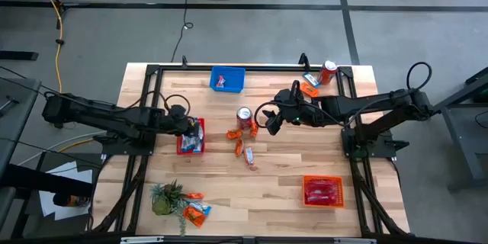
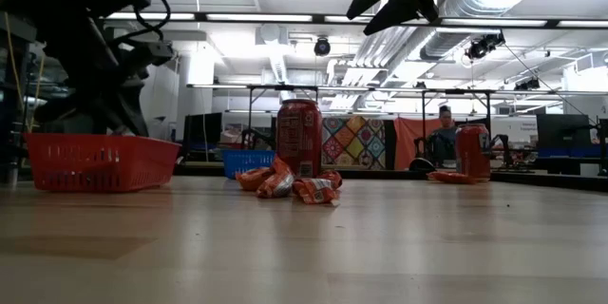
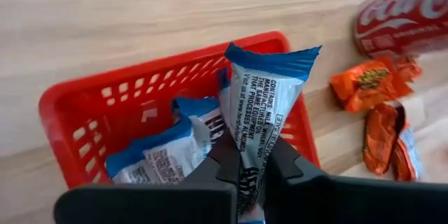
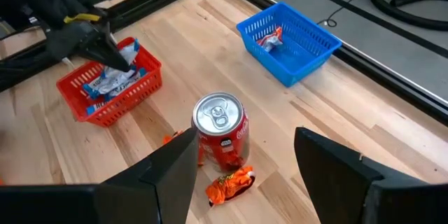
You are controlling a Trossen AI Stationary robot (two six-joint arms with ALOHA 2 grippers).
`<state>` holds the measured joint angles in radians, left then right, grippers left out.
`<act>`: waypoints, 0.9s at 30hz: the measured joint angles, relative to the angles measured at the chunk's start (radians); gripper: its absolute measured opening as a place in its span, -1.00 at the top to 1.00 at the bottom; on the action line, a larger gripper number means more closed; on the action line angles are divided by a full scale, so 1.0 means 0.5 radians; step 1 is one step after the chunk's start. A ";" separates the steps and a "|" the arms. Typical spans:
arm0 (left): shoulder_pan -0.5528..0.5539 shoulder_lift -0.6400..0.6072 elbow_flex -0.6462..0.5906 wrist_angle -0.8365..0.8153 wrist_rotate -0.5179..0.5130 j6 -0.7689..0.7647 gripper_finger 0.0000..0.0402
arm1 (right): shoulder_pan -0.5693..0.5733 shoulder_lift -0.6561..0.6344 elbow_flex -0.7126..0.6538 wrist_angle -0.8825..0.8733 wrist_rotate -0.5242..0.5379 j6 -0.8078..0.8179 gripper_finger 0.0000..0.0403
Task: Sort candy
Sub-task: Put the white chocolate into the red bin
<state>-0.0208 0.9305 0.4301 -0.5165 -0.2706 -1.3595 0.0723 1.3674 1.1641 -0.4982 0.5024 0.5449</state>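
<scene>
Left wrist view: blue-and-white candy packet (image 3: 262,112)

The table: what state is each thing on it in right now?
Left tool: shut on a blue-and-white candy, over the left red basket.
Right tool: open, up high, to the right of the middle can.
Middle can: upright.
Far can: upright.
Left red basket: holds blue-and-white candy.
Blue basket: holds a candy.
Right red basket: holds pink-red candy.

the lower end of the blue-and-white packet (image 3: 262,112) shows between the left gripper (image 3: 246,164) fingers. the drink can (image 3: 406,15) is cut off by the left wrist view's edge. the orange packets (image 2: 285,185) are blurred in the low view.
</scene>
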 joint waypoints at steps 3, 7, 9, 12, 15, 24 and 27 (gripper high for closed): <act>-0.001 0.048 0.000 -0.001 0.016 -0.094 0.98 | 0.000 0.000 0.000 0.000 0.016 -0.003 -0.15; -0.003 0.103 0.002 0.006 0.088 -0.104 0.97 | 0.000 0.000 0.000 -0.010 0.023 -0.005 -0.15; -0.007 0.118 0.002 0.001 0.114 -0.084 0.95 | 0.000 0.000 0.000 -0.021 0.023 -0.005 -0.15; -0.034 0.123 0.002 0.003 0.114 -0.068 0.87 | 0.000 0.000 0.000 -0.041 0.023 -0.005 -0.15; -0.058 0.121 0.002 0.003 0.107 -0.035 0.78 | 0.000 0.000 0.000 -0.067 0.023 -0.005 -0.15; -0.120 0.078 0.003 0.000 0.183 0.143 0.49 | 0.000 0.001 0.000 -0.081 0.023 -0.005 -0.15; -0.124 0.025 0.004 -0.001 0.187 0.182 0.41 | 0.000 0.001 0.000 -0.083 0.023 -0.005 -0.15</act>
<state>-0.0826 0.9429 0.4321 -0.5172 -0.1772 -1.2684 0.0723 1.3678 1.1641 -0.5396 0.5137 0.5423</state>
